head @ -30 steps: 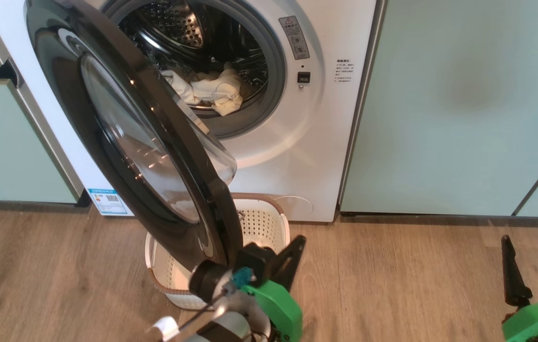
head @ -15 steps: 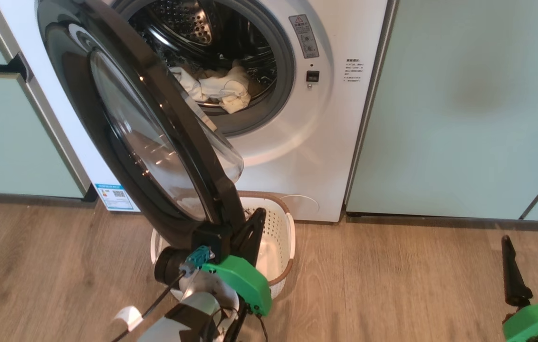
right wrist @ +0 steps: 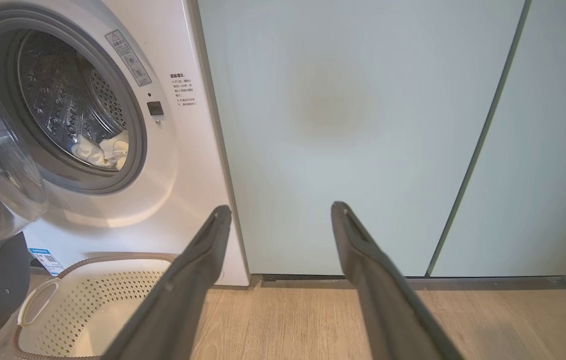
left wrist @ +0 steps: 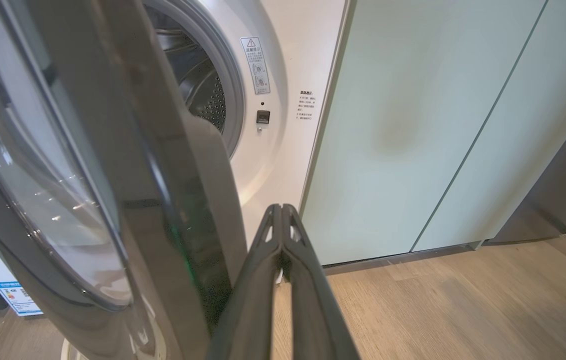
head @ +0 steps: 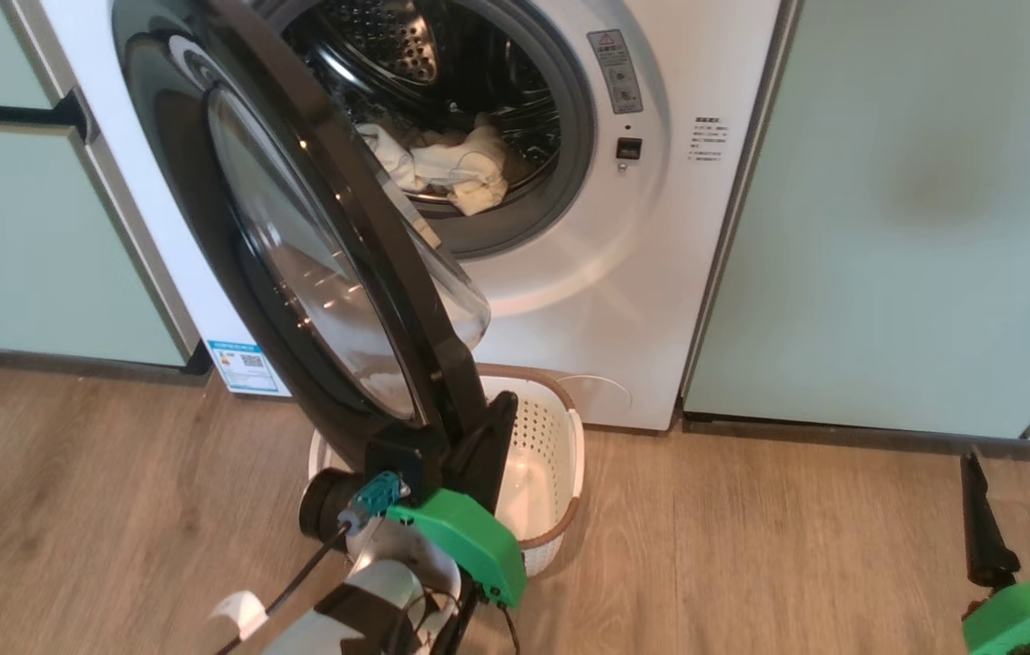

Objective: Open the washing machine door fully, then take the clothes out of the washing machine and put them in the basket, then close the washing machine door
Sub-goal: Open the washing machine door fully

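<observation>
Right, my left gripper (left wrist: pixel 280 210) is pinched tight, empty, just beside the lower edge of the part-open washing machine door (head: pixel 297 227); my right gripper (head: pixel 1004 464) gapes empty. The clothes (head: pixel 451 168) lie inside the washing machine (head: pixel 661 273).

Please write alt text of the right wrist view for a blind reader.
The open right gripper points at a pale green cabinet door; left of it, clothes lie in the washing machine, with the basket in front.

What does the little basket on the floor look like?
The basket is cream plastic with small holes in its sides, a brown woven-looking rim and a white handle. It stands upright on the wooden floor, just before the washing machine, partly under the open door. What shows inside looks empty.
</observation>
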Robot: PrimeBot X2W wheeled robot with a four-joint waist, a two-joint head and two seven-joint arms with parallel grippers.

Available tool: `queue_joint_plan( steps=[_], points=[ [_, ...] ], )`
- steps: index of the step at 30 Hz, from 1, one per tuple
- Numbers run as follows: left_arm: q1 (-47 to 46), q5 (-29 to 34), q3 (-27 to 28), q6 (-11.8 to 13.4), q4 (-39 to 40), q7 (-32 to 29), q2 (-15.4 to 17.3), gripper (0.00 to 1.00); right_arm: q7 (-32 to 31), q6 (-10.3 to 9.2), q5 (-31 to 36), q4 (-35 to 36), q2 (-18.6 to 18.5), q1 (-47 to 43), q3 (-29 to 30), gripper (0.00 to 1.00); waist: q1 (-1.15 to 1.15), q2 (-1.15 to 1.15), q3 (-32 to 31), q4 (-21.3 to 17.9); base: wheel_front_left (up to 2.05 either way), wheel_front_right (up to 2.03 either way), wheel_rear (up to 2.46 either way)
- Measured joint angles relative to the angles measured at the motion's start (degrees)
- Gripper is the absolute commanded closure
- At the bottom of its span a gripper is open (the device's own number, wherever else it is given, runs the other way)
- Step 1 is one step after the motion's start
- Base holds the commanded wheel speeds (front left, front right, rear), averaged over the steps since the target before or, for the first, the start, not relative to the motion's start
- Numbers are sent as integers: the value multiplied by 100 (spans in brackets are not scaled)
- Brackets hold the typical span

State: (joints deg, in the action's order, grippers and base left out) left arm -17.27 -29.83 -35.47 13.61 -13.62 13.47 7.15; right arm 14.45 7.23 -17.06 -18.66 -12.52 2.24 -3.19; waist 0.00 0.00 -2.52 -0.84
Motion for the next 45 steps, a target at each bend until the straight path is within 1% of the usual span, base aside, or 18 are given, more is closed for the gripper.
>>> queue_joint_plan(
  steps=[19, 34, 45],
  points=[
    [205, -49, -101, 53, 203, -163, 155, 100, 0, 0, 0, 1, 13, 0, 0, 0, 0, 0, 1, 466, 0, 0, 0],
    [504, -48, -136, 233, 775, -467, 622, 100, -1, 0, 0, -4, 154, -3, 76, 0, 0, 0, 15, 1009, 0, 0, 0],
    [764, -51, 33, 378, 1318, -642, 1035, 100, 0, 0, 0, -12, 213, -2, 82, 0, 0, 0, 39, 1477, 0, 0, 0]
  ],
)
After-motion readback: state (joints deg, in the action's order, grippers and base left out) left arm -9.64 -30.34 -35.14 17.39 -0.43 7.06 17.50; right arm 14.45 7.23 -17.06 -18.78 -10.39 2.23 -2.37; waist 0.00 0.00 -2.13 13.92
